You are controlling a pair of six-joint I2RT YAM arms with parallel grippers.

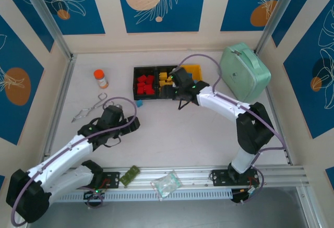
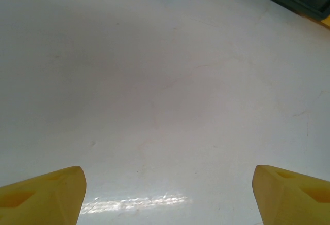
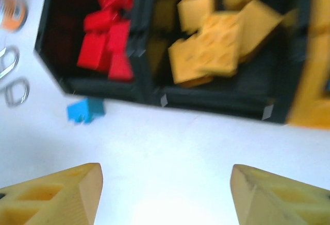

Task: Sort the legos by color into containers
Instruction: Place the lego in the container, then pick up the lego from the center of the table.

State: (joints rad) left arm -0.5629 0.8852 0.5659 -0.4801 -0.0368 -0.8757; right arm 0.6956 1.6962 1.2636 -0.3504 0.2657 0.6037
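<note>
The light blue lego (image 1: 140,103) lies alone on the table (image 1: 172,134), just in front of the near-left corner of the left black bin (image 1: 135,82). In the right wrist view its long axis runs roughly along the bins' front wall. From the top it is too small to tell which way it points. The left wrist view catches its lower edge at the top of the frame, where rounded lobes show.

The left black bin holds the red legos (image 1: 145,84). The middle black bin (image 1: 166,97) touches it and holds a heap of yellow-orange legos (image 1: 166,79), their studs plain in the right wrist view. The yellow-orange bin (image 1: 197,71) closes the row on the right.

The left pincer (image 1: 129,124) points toward the blue brick, near it but apart, fingers spread wide with nothing between them. The right pincer (image 1: 181,96) hangs at the middle bin's front wall, likewise wide and empty.

Farther out stand an orange-capped bottle (image 1: 100,78), metal tongs (image 1: 88,108) and a mint-green case (image 1: 244,71). By the near rail lie a green circuit board (image 1: 129,176) and a clear bag (image 1: 166,183).
</note>
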